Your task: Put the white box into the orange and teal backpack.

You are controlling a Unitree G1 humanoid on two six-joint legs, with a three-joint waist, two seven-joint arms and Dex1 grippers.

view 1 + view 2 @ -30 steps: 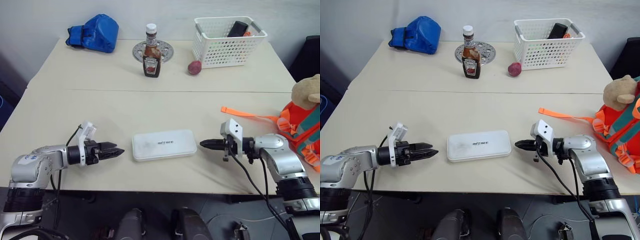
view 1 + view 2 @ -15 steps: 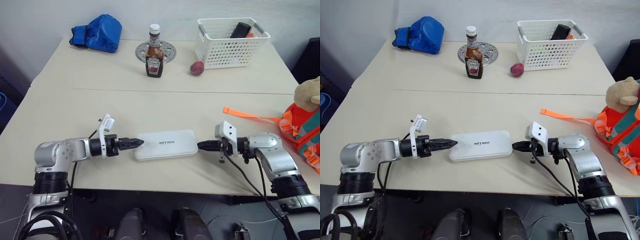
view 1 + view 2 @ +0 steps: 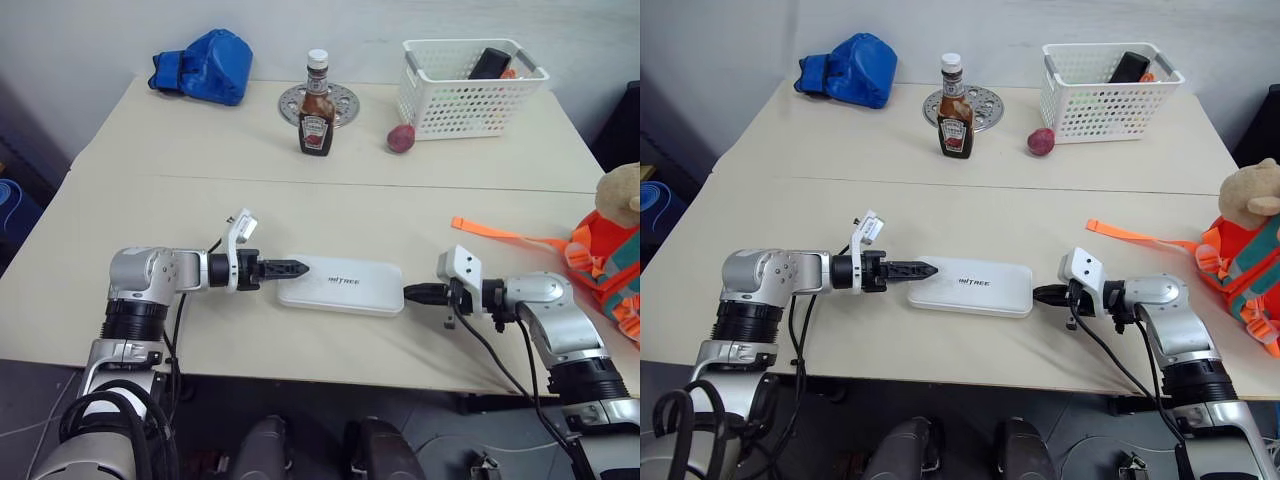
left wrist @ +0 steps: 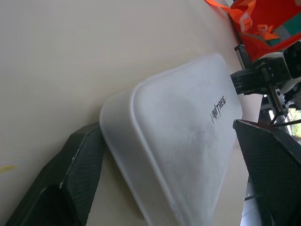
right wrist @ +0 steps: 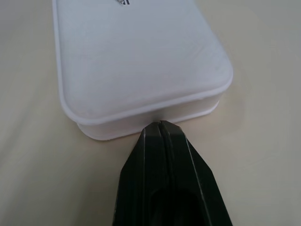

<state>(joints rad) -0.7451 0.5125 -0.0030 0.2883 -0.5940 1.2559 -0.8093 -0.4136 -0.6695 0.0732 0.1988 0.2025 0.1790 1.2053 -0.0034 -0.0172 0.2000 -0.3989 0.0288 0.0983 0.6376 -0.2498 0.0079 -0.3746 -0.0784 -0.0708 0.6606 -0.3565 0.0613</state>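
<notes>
My left gripper (image 3: 297, 268) has come in from well left of the white box (image 3: 342, 287) to its left end, fingers now spread on either side of that corner. My right gripper (image 3: 412, 292) has edged up to the box, and its closed tips now touch the box's right end.

Premises read as a robotics test room or lab, not a home. A plain cream laminate table (image 3: 200, 215) made of two abutting sections stands against a bare pale wall (image 3: 90, 40). Unrelated household props are set out along the table's far edge: a blue boxing glove (image 3: 205, 65), a glass ketchup bottle (image 3: 317, 105) on a round metal trivet (image 3: 340, 98), and a white perforated plastic basket (image 3: 470, 88).
</notes>
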